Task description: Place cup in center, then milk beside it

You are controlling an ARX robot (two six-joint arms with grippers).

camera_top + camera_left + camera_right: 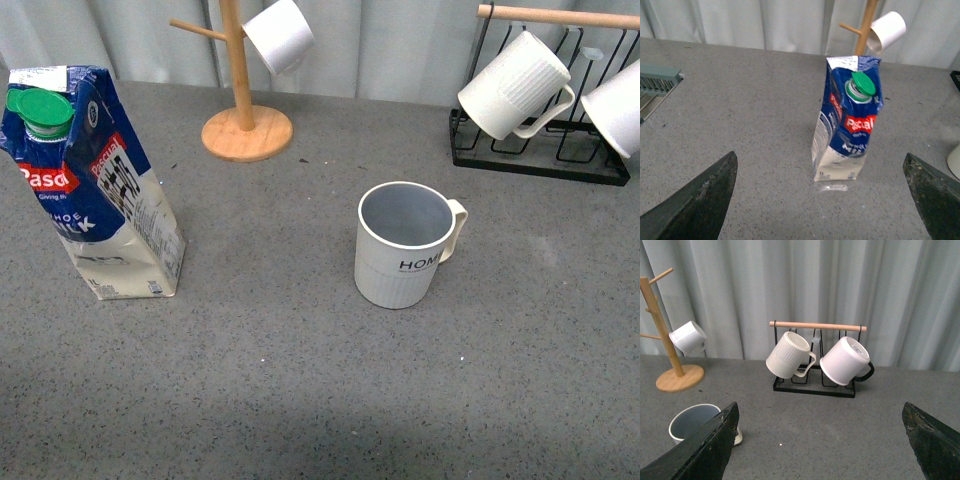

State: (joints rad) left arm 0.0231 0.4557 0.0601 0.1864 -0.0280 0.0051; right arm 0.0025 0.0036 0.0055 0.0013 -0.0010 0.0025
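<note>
- Cup (405, 245) stands upright near the middle of the grey table (300, 400) in the front view: off-white, ribbed below, black "HOME", dark rim line, greyish inside, handle to the right. Milk (95, 185), taller, blue and white with green cap and red label, stands well apart at the left. Behind them: mug tree (240, 100), rack (540, 165).
- Left wrist view: left claw (820, 156) spread wide, holding nothing, the milk beyond its fingers (695, 200). Only here a grille (657, 80) shows.
- Right wrist view: right claw (820, 405) spread wide, holding nothing; the cup is half hidden behind one finger. Only here the rack's ribbed mug (789, 355) and smooth mug (845, 360) show whole.
</note>
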